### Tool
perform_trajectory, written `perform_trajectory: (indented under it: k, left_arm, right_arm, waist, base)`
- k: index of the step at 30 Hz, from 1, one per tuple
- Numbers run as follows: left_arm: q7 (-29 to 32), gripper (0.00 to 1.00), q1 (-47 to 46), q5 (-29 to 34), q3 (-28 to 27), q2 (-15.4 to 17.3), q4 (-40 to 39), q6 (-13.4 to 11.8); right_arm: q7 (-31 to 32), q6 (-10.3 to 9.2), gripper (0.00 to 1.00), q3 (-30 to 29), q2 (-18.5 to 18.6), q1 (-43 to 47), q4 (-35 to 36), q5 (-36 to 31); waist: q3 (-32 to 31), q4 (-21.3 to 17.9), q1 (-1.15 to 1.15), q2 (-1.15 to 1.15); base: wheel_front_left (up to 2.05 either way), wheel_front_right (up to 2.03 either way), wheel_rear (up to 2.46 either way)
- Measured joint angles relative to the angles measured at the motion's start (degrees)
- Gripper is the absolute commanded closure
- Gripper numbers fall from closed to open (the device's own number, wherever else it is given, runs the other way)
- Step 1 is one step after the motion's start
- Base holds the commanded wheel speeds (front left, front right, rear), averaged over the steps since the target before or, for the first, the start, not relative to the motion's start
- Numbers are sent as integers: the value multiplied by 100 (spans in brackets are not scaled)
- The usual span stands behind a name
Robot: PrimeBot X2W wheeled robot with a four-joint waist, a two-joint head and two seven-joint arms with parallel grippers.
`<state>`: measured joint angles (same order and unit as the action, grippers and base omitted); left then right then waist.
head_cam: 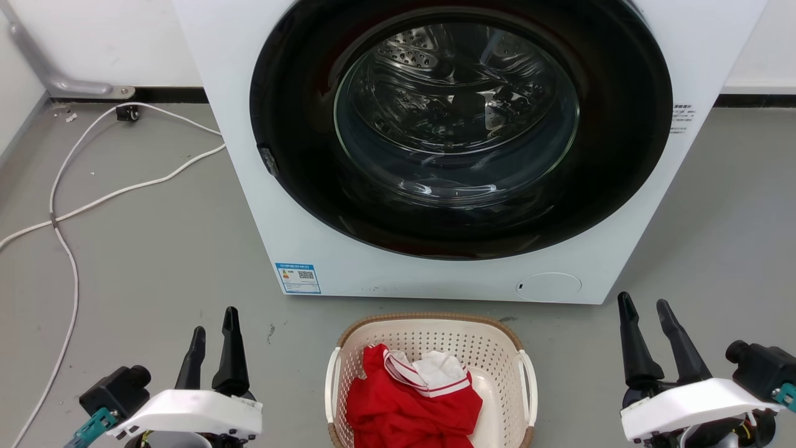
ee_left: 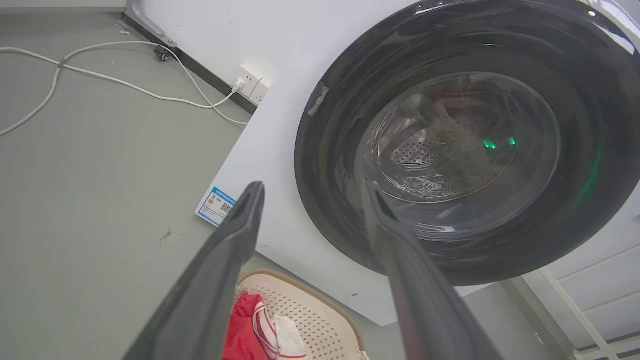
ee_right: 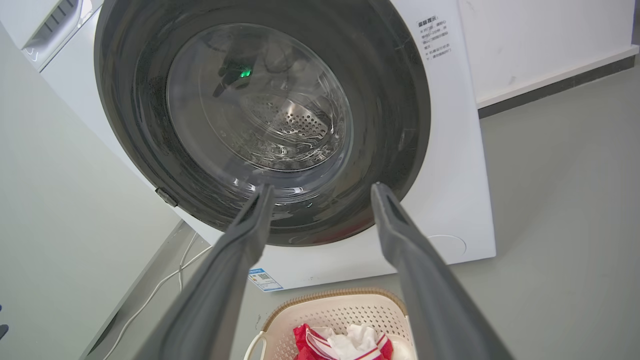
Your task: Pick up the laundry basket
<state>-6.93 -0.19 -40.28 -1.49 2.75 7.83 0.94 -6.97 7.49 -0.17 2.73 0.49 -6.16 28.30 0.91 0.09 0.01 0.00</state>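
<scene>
The left gripper (head_cam: 214, 320) hangs well above the grey floor (head_cam: 155, 261), its two dark fingers parted with nothing between them. The right gripper (head_cam: 643, 300) hangs likewise on the other side, its fingers spread and bare. Both point towards the washing machine (head_cam: 298, 205). Between the two grippers, touching neither, the laundry basket (head_cam: 435, 339) stands on the floor just in front of the machine's foot, with a narrow strip of floor between them. Its brown woven-look rim (head_cam: 429, 317) tops cream perforated walls, and a white handle (head_cam: 331, 386) sits on each short side. In the basket lies a crumpled red garment (head_cam: 404, 410) with a white cloth with red stripes (head_cam: 441, 370) on top of it. The machine's round glass door (head_cam: 457, 112) is closed, and a blue label (head_cam: 298, 278) sits at its lower left corner. A white cable (head_cam: 62, 211) trails over the floor to the left.
</scene>
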Motion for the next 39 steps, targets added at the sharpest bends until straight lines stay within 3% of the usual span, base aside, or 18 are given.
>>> perform_trajectory:
  k: [39]
  left_arm:
    - [-539,0,229,1900,152,5,156,-71]
  right_arm:
    - [-521,1,0,174,2,235,8,-2243]
  waist:
    - [-9,2,-1,0]
  base:
    - [0,0,0]
